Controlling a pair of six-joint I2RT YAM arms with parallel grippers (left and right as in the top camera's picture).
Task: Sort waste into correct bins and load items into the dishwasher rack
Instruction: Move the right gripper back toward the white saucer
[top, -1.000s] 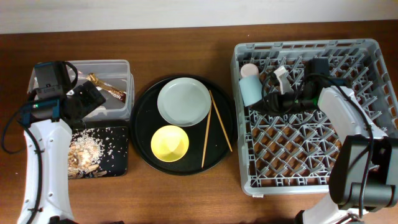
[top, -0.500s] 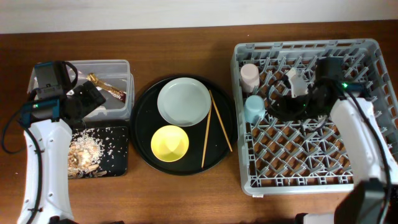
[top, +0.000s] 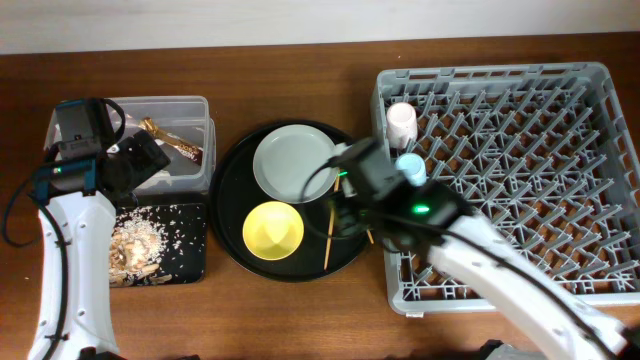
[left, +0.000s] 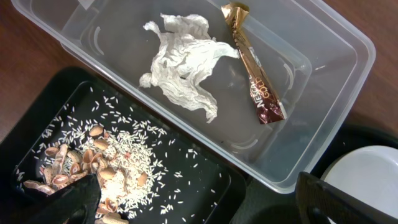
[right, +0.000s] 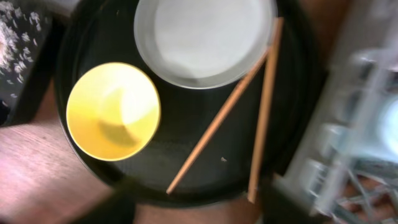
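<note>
The pink cup (top: 401, 120) and blue cup (top: 410, 168) stand in the grey dishwasher rack (top: 500, 100) at its left edge. On the round black tray (top: 235, 190) lie the pale plate (top: 290, 165), the yellow bowl (top: 273, 229) and two chopsticks (top: 329, 238). My right gripper (top: 345, 205) hangs over that tray's right side, open and empty (right: 193, 208), above the chopsticks (right: 217, 124). Tissue (left: 183, 62) and a snack wrapper (left: 255, 68) lie in the clear box (left: 348, 56). Food scraps (left: 106, 162) sit in the shallow black tray (left: 186, 174). My left gripper (left: 202, 208) is open above both bins.
The rack fills the right of the table, its left edge right beside the round tray. The right arm crosses the rack's front left corner and hides part of one chopstick from overhead. Bare wooden table (top: 300, 320) runs along the front.
My right arm has swung left from inside the rack to above the round tray, and its jaws have opened. The blue cup was left standing in the rack. The left arm has not moved.
</note>
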